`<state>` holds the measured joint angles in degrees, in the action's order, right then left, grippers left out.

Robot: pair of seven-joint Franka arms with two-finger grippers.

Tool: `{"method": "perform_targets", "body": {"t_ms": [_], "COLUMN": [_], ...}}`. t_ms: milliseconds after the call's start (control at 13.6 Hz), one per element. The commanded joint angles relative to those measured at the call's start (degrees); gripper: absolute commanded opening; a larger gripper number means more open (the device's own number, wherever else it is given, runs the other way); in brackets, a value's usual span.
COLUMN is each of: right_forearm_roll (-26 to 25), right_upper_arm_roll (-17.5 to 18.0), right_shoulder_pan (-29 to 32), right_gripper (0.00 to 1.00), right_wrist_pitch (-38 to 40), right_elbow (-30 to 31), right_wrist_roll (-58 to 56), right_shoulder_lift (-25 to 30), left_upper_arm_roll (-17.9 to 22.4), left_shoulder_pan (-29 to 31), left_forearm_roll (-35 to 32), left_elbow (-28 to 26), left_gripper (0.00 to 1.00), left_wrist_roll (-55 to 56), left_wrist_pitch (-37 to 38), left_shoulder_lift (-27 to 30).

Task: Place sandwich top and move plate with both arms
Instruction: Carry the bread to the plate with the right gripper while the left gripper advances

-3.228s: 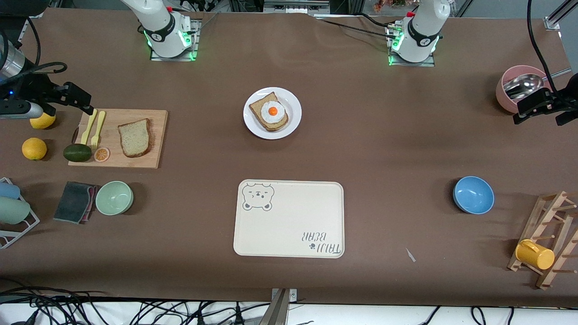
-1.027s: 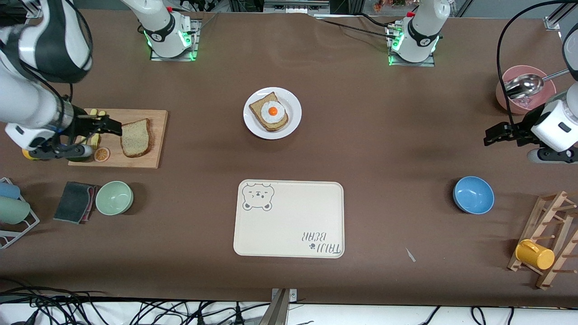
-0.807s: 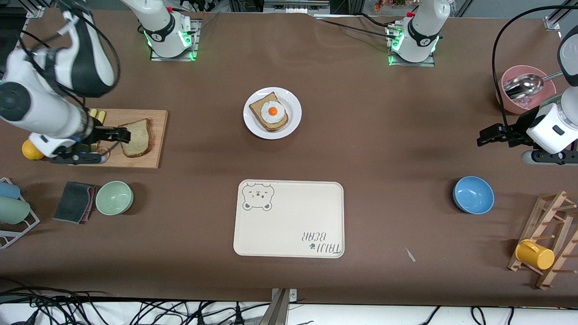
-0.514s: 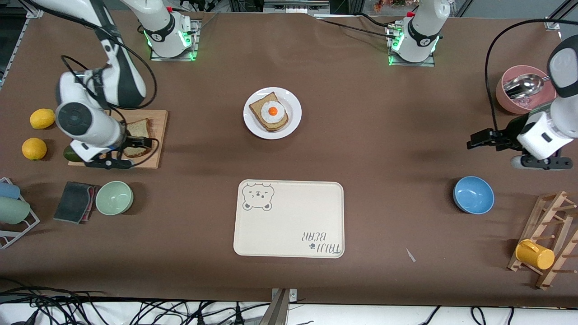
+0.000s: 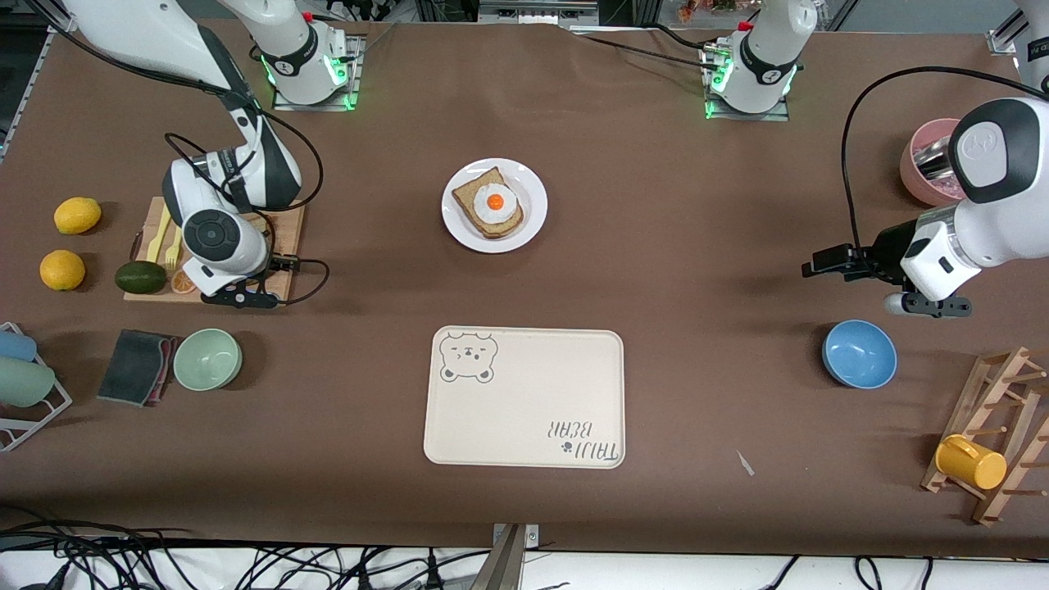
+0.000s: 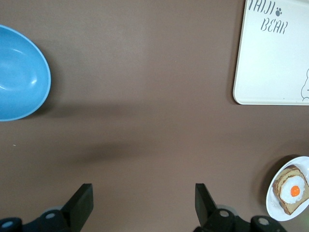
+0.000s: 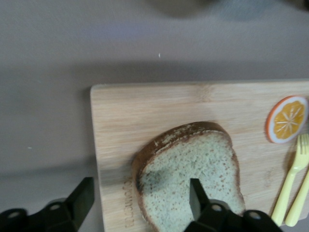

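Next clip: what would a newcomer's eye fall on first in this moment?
Probably the white plate mid-table, carrying toast topped with a fried egg. Next, the right gripper, open, hanging over the plain bread slice on the wooden cutting board toward the right arm's end of the table. The left gripper, also open, hangs over bare tablecloth near the blue bowl; the cream bear tray lies nearer the front camera than the plate.

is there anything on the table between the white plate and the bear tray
No. In the front view the stretch of brown table between the plate and the tray is bare. The left wrist view shows the same gap, bare too.
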<state>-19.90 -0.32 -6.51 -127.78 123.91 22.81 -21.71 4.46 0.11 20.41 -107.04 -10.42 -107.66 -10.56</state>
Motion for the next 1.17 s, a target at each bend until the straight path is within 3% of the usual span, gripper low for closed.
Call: {"method": "perform_targets", "body": {"t_ms": [0,73,147,293,367,440,514,660,807,1100], "right_forearm_roll": [-1.63,-1.63,-1.63,-1.63,-1.63,-1.46,-1.19,-1.19,-0.66,5.12], "right_upper_arm_roll": [-0.12,-0.12,-0.12,-0.73,-1.17,-1.18,-1.18,-1.09,-0.56,3.30], "right_shoulder_pan": [0.27,0.35,0.79,1.06,1.23,1.15,1.15,1.15,0.71,0.36], "right_gripper": [0.49,0.37,0.31,0.31,0.26,0.07,0.00,0.00,0.00,0.00], "right_wrist_pitch": [-1.07,-1.07,-1.25,-3.34,-3.88,-3.54,-3.45,-3.27,2.49,15.94], "right_elbow": [1.34,1.34,1.25,1.25,1.16,0.81,0.72,-0.41,-3.83,-12.70], "right_wrist_roll": [1.63,1.63,1.63,1.63,1.54,1.71,1.72,1.37,1.45,1.54], "right_shoulder_lift": [0.44,0.36,-0.25,-2.36,-2.63,-2.55,-2.46,-1.93,-1.49,-1.75], "left_upper_arm_roll": [0.02,0.02,0.02,-0.24,-0.76,-0.77,-0.77,-0.77,-0.77,-0.77], "left_shoulder_pan": [-0.11,-0.28,-0.20,-0.55,-0.46,-0.20,0.15,1.81,2.79,2.79], "left_forearm_roll": [1.65,1.48,1.56,2.87,5.49,6.82,8.49,12.70,18.50,19.23], "left_elbow": [-0.10,0.17,0.08,0.08,-0.09,-0.10,-0.10,-0.01,-0.01,0.17], "left_gripper": [0.93,0.92,0.99,1.00,1.00,1.00,1.00,1.00,1.00,1.00], "left_wrist_roll": [-2.05,-2.67,-4.24,-5.48,-6.70,-8.28,-9.17,-13.28,-16.63,-17.17], "left_wrist_pitch": [-0.53,0.07,0.43,1.13,1.74,2.53,2.98,4.72,7.89,7.11], "left_shoulder_lift": [-0.78,-1.30,-1.31,-1.66,-2.36,-3.06,-4.11,-4.73,-7.01,-8.78]}}
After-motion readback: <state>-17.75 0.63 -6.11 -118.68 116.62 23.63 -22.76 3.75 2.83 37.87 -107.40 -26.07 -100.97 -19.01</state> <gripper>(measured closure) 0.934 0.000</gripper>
